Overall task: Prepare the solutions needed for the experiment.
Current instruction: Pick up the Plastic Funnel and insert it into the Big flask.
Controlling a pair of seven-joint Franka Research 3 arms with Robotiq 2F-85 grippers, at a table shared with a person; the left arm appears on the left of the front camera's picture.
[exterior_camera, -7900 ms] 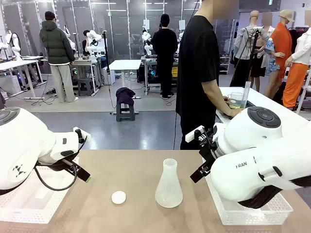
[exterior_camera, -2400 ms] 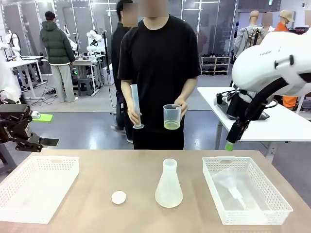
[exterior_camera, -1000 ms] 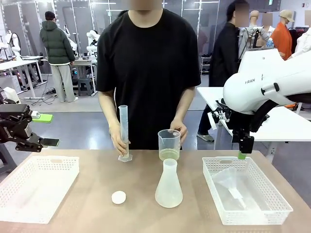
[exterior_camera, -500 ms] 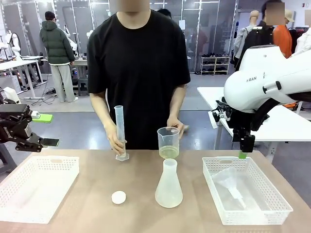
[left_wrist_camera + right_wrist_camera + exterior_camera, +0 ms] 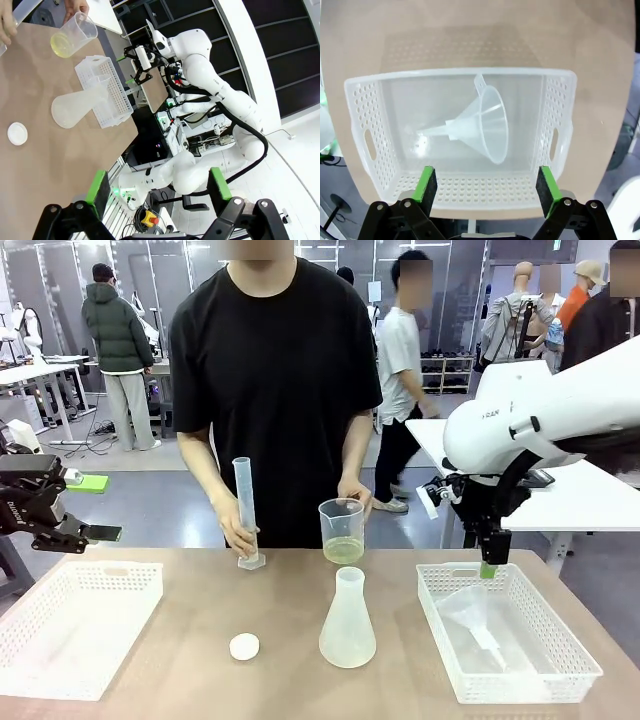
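Glossy white right arm (image 5: 540,425), rounded bulging shells, grey lettering on the shell up above the right claw (image 5: 488,562). Black cable (image 5: 522,468) runs along the wrist just above the right claw, with a small white tag beside it. Right claw is black jointed links with bright green pads (image 5: 426,184) and silver screw heads (image 5: 565,202) at the pivots. Left claw (image 5: 100,508) has the same black build and green pads, plus small white print on the body. Person (image 5: 275,440) wears a plain black short-sleeved T-shirt (image 5: 275,360), loose fit, round neck.

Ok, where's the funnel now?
Front view, right side: the funnel lies on its side in the white basket, right of the flask, under the open right gripper.
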